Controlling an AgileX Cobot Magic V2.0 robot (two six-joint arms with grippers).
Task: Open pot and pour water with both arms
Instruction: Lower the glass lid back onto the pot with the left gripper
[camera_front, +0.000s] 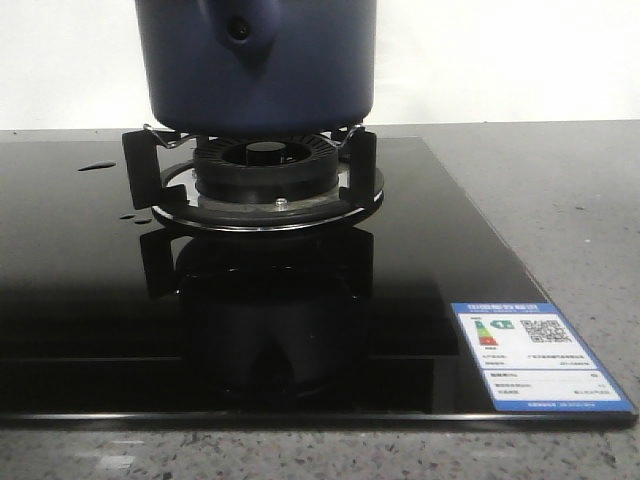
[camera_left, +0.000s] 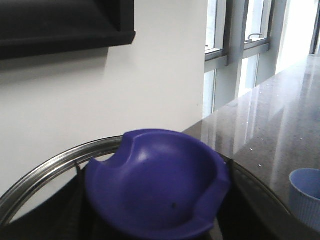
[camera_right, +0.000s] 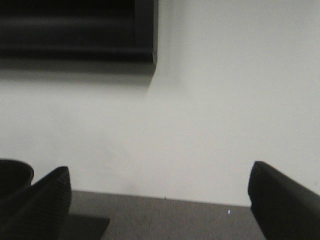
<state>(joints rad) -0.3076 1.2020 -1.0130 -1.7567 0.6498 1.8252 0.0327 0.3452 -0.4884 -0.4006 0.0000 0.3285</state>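
The dark navy pot (camera_front: 257, 70) stands on the burner's supports (camera_front: 265, 170) in the front view, its handle bracket with the round hole (camera_front: 240, 30) facing me; its top is cut off by the frame. In the left wrist view a blue lid knob (camera_left: 155, 182) fills the space between my left gripper's dark fingers (camera_left: 75, 205), and the lid's steel rim (camera_left: 55, 162) arcs around it. My left gripper (camera_left: 155, 205) looks shut on the knob. My right gripper (camera_right: 160, 200) is open wide and empty, facing the white wall. Neither gripper shows in the front view.
The black glass stove top (camera_front: 90, 300) has a few water drops (camera_front: 97, 166) at the left and a label (camera_front: 535, 355) at the front right. A pale blue ribbed cup (camera_left: 306, 197) stands on the grey counter (camera_left: 280, 115) near the windows.
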